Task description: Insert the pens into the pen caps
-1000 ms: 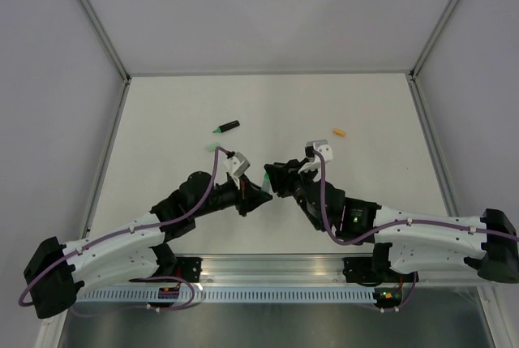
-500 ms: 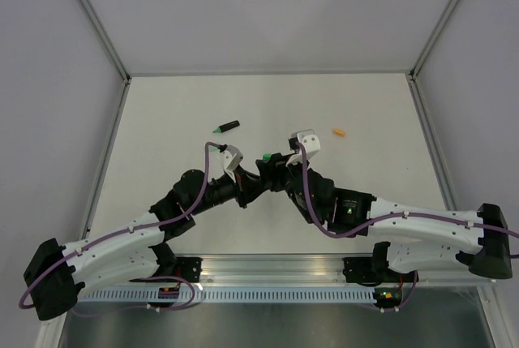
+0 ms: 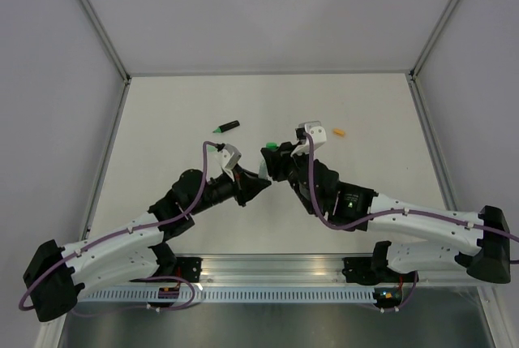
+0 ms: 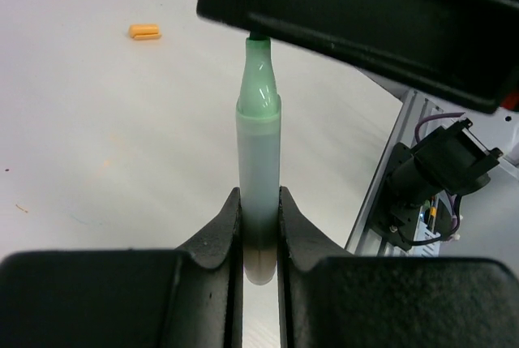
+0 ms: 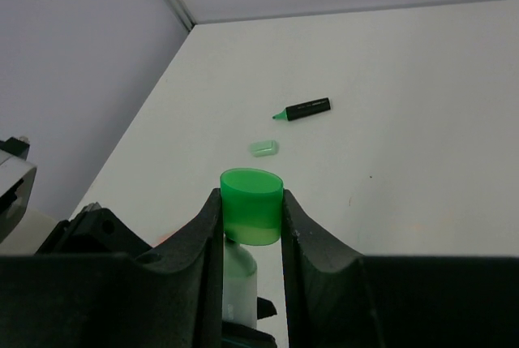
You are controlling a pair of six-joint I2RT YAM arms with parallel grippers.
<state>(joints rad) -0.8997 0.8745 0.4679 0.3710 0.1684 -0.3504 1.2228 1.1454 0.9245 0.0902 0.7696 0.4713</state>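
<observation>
Pen pinched in left end effector meets cap pinched in right end effector

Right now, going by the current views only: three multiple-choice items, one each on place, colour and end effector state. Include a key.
1. Where is the black pen?
A. lying free on the table
B. propped against a wall
C. hanging over the near edge

2. What colour is the cap in the right end effector?
A. orange
B. bright green
C. blue

3. The left end effector is:
A. open and empty
B. shut on the black pen
C. shut on the pale green pen

Key:
1 A: the right wrist view shows it flat on the white surface, apart from both arms.
2 B: the cap between the fingers is bright green.
3 C: the left wrist view shows both fingers pinching the pale barrel.
</observation>
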